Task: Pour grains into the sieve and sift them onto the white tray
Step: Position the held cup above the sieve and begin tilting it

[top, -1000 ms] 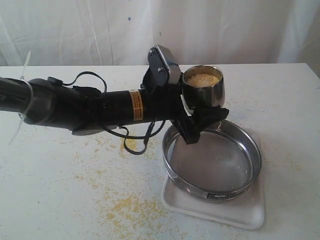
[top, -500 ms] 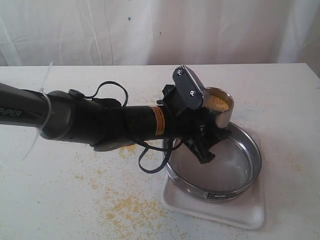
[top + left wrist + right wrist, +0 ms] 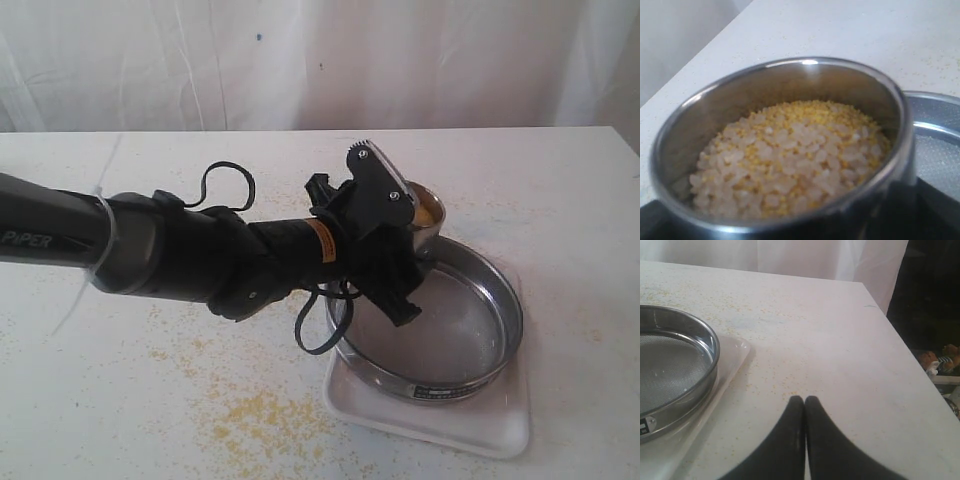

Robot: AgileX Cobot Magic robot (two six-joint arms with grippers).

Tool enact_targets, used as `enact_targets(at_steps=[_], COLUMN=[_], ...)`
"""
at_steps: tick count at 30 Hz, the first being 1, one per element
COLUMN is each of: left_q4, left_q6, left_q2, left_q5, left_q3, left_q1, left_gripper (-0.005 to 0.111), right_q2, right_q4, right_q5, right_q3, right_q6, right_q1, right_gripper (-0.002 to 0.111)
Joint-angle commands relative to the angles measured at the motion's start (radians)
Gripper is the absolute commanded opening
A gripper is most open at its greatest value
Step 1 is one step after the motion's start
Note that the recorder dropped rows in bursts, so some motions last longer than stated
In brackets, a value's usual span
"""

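My left gripper [image 3: 408, 258] is shut on a small steel cup [image 3: 428, 212], held just above the far rim of the sieve [image 3: 497, 278]. In the exterior view the wrist hides most of the cup. The cup [image 3: 900, 115] is filled with grains [image 3: 790, 155], whitish mixed with golden yellow. The sieve's mesh [image 3: 450, 325] looks bare apart from a few specks. The sieve stands on the white tray [image 3: 490, 432]. My right gripper [image 3: 805, 400] is shut on nothing, low over the table, off to one side of the sieve [image 3: 709, 342] and the tray [image 3: 737, 352].
Spilled yellow grains [image 3: 250, 412] lie scattered on the white speckled table, in front of and left of the tray. The left arm and its cable [image 3: 315, 330] reach across the sieve's left side. The table's edge [image 3: 900, 340] runs close by the right gripper.
The left arm has carried the cup down from high above the sieve to its far rim. The wrist has rolled, so it now covers much of the cup. The sieve and tray have stayed put.
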Motion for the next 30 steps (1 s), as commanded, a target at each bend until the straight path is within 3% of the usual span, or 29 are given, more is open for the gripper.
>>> enact_targets(at_steps=[1,5,9,20,22,27,30], left_q4=[-0.025,-0.176,-0.367,-0.362,-0.297,0.123,0.194], left_q6=[0.118,0.267,0.205,0.149,0.163,0.24,0.24], left_q2=[-0.033,-0.072,-0.098,-0.103,-0.103,-0.103,-0.103], left_q5=[0.0,0.09,0.118,0.19,0.2,0.328,0.346], left_q3=[-0.007,-0.007,-0.007,-0.007,-0.007,-0.007,-0.007], left_q1=[-0.016,-0.047,-0.054,-0.054,-0.054,-0.054,-0.054], left_gripper=[0.0,0.0,0.0,0.0,0.0,0.0,0.0], right_q2=[-0.004,-0.004,-0.004,-0.004,-0.004,-0.004,-0.004], right_q4=[-0.006,-0.006,-0.006,-0.006,-0.006,-0.006,-0.006], right_q5=[-0.002,-0.002,-0.002,-0.002,-0.002,-0.002,-0.002], right_q3=[-0.001,-0.001,-0.001,-0.001,-0.001,-0.001,-0.001], right_q6=[-0.003,-0.003,-0.003,-0.003,-0.003,-0.003,-0.003], right_q1=[0.0,0.0,0.0,0.0,0.0,0.0,0.0], right_gripper=[0.0,0.0,0.0,0.0,0.0,0.0,0.0])
